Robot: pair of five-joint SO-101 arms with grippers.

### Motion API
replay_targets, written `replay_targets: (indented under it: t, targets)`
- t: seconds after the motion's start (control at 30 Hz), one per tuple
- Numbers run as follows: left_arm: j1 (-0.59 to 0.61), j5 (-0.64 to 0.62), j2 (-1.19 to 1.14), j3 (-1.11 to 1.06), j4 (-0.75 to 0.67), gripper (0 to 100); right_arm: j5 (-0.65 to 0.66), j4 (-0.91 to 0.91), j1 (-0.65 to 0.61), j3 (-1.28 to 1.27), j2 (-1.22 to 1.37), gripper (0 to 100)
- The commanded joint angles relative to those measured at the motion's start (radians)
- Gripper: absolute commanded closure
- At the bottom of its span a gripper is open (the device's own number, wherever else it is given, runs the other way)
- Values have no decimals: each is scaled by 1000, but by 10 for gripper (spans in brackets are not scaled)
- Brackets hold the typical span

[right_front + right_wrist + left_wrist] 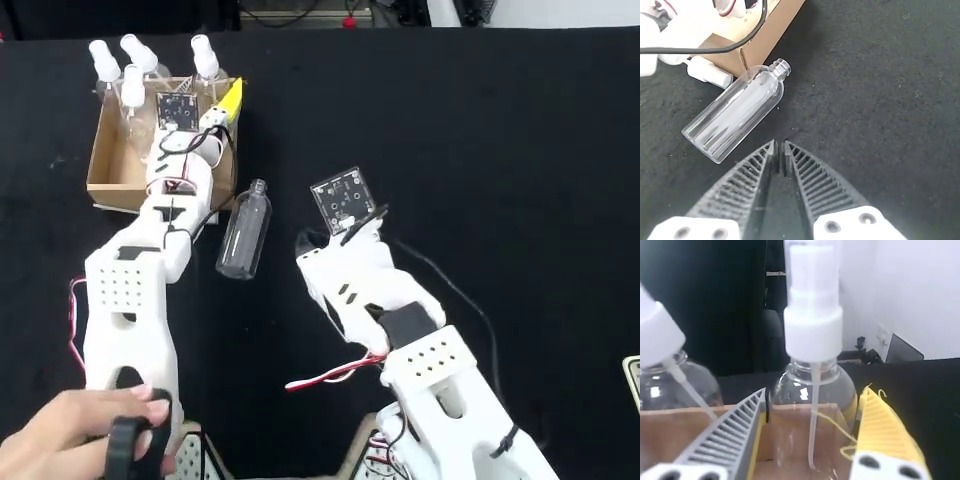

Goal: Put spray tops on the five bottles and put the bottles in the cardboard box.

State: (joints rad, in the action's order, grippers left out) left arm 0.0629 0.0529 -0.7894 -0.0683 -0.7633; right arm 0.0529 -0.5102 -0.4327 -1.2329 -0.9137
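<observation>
Four spray-topped bottles (133,88) stand in the cardboard box (100,172), with the left gripper (815,392) parted around one. Outside the box, the right gripper (780,146) is pinched closed and empty near the uncapped bottle (245,230).

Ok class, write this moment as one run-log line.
left gripper: open, over cardboard box | right gripper: shut, near topless bottle lying on table | topped bottles in box: four

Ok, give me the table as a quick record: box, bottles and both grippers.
cardboard box: four upright capped bottles inside
fifth bottle: topless, lying beside the box
loose spray top: lying by the box
left gripper: over the box, at a capped bottle
right gripper: shut, empty, near the fifth bottle
</observation>
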Motion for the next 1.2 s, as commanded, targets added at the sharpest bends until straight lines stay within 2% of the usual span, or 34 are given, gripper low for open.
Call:
replay_targets:
  t: [0.0,0.2,0.67,1.17]
  targets:
    - [5,23,133,-62,-29,717,8,28,-12,15,-21,987]
    - [12,23,229,-173,-31,717,8,28,-12,15,-21,987]
    - [8,23,299,-275,-35,717,8,28,-12,15,-21,987]
    - [12,25,634,-676,-29,721,6,28,-12,15,-21,987]
